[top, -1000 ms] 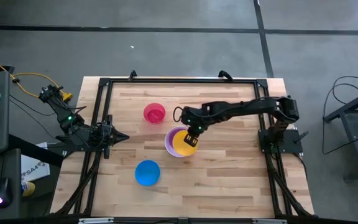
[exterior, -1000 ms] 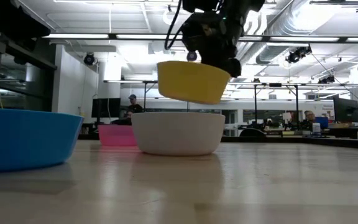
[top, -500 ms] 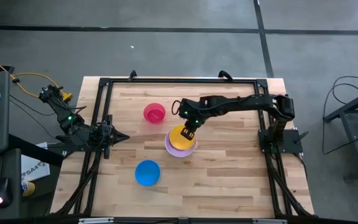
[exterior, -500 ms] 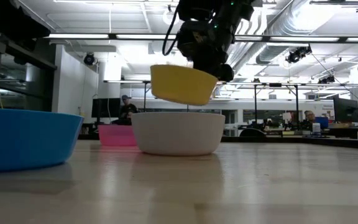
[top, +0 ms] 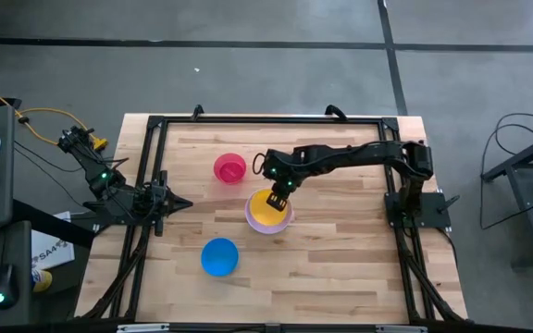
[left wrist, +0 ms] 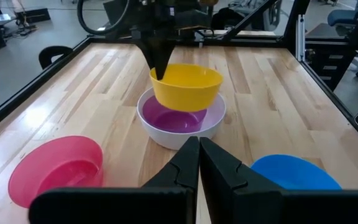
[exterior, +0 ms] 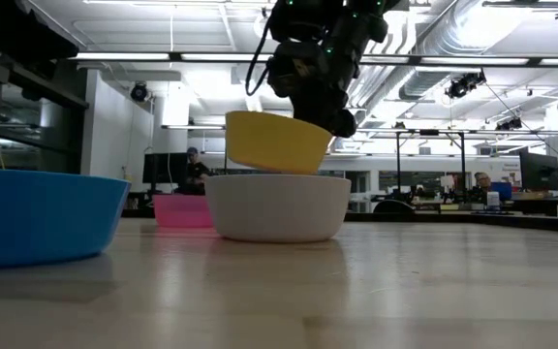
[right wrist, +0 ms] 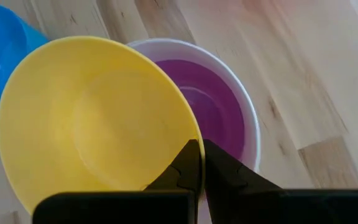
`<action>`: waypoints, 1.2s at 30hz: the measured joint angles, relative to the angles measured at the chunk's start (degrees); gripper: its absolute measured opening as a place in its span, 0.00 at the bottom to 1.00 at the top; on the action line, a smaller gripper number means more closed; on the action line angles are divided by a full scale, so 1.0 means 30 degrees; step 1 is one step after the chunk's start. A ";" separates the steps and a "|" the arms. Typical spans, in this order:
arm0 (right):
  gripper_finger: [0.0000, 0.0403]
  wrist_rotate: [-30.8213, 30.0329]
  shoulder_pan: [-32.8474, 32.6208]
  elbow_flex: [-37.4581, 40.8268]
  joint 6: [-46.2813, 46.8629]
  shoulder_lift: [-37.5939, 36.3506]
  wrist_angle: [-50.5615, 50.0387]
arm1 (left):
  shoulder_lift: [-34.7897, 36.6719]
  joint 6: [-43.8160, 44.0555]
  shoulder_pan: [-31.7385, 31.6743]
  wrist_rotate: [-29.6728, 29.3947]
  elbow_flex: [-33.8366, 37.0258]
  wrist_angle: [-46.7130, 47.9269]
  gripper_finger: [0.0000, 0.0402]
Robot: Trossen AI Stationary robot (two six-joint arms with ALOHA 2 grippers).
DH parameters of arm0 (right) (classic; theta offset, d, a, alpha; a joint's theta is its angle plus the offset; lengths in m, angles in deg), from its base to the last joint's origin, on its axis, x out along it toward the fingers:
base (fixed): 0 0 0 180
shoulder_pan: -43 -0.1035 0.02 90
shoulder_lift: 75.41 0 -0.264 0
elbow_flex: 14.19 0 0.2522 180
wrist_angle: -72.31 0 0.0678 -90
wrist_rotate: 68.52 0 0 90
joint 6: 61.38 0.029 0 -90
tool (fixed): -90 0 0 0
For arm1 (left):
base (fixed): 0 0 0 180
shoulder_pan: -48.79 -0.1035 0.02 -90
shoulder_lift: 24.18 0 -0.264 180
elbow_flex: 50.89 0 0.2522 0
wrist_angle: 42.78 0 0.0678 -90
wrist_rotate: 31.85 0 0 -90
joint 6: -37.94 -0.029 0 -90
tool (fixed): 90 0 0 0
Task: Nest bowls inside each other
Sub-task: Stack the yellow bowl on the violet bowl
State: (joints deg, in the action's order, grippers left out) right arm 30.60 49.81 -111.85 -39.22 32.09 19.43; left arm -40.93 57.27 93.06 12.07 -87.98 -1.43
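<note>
**Yellow bowl coming down over the stack**

Over the last second I've watched the right pincer [exterior: 342,118] carry the yellow bowl [exterior: 276,142] lower and farther over the white bowl [exterior: 277,206]. It is pinching the yellow rim, and the bowl hangs slightly tilted, its base about level with the white rim. The purple bowl [left wrist: 176,117] already sits inside the white one. I judge a short descent and release remain. The pink-red bowl [top: 229,168] and blue bowl [top: 218,256] wait on the counter [top: 340,240]. The left pincer [top: 181,203], pressed together, is parked at the counter's left edge.
</note>
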 joint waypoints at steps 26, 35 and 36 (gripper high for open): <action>0.01 -0.0073 0.0160 0.0000 -0.0561 0.1234 -0.0345 | 0.0000 0.0000 -0.0004 -0.0011 0.0000 0.0164 0.03; 0.01 -0.0489 0.0160 0.0000 -0.0853 0.1331 -0.0131 | 0.0000 0.0007 -0.0001 0.0039 0.0000 0.0153 0.03; 0.01 -0.0456 0.0160 0.0000 -0.0856 0.1387 -0.0012 | 0.0000 0.0007 0.0000 0.0040 0.0000 0.0153 0.03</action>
State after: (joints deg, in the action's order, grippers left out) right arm 29.23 50.29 -111.85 -41.79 36.25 19.40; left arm -40.93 57.29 93.06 12.19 -87.98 -0.97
